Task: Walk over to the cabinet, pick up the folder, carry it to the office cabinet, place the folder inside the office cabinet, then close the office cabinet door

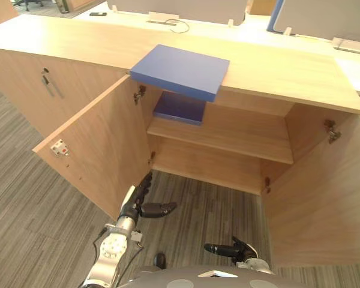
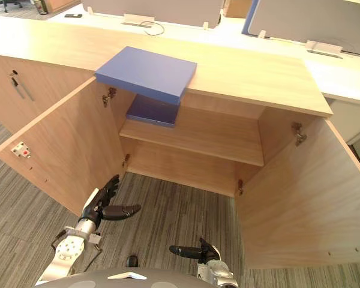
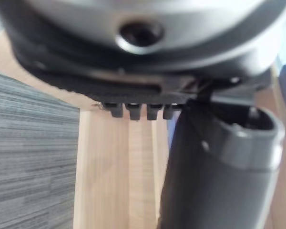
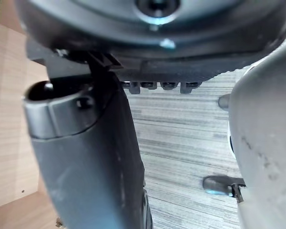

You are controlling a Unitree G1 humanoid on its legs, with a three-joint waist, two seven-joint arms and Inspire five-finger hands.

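Blue folder [image 1: 179,108] lies inside the open cabinet [image 1: 240,137].

Blue folder [image 1: 180,71] atop wooden cabinet [image 1: 288,73]

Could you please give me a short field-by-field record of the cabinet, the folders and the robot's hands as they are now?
cabinet: left door and right door both open
top folder: blue, flat on the cabinet top, front edge overhanging
shelf folder: blue, flat on upper shelf, left side
left hand: open, empty, low by left door
right hand: open, empty, low over carpet
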